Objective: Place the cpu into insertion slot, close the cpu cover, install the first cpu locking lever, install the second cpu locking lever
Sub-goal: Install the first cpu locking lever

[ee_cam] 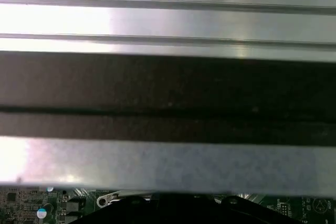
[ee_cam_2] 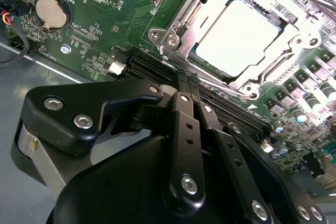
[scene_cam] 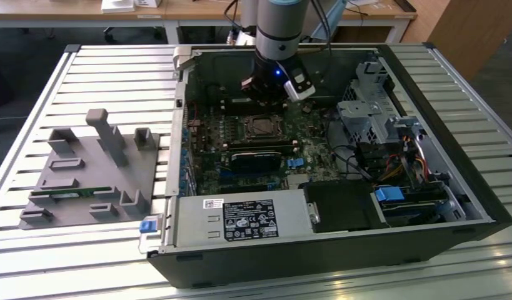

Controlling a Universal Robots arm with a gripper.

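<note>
Gripper above the socket; cpu already seated.

In the second wrist view, my gripper [ee_cam_2: 188, 80] hangs nearest, fingers [ee_cam_2: 184, 108] pressed together, holding nothing, just short of the socket. Beyond it the cpu [ee_cam_2: 239, 35] lies flat in the insertion slot [ee_cam_2: 173, 35] with the cover [ee_cam_2: 273, 74] framing it, apparently closed. Board lettering is too small to read.

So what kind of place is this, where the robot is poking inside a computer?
Probably a robotics lab or workshop. An open computer case lies on a slatted metal table, the robot arm reaches into it over the cpu, and a grey holder for parts sits beside it, with wooden desks behind.
</note>
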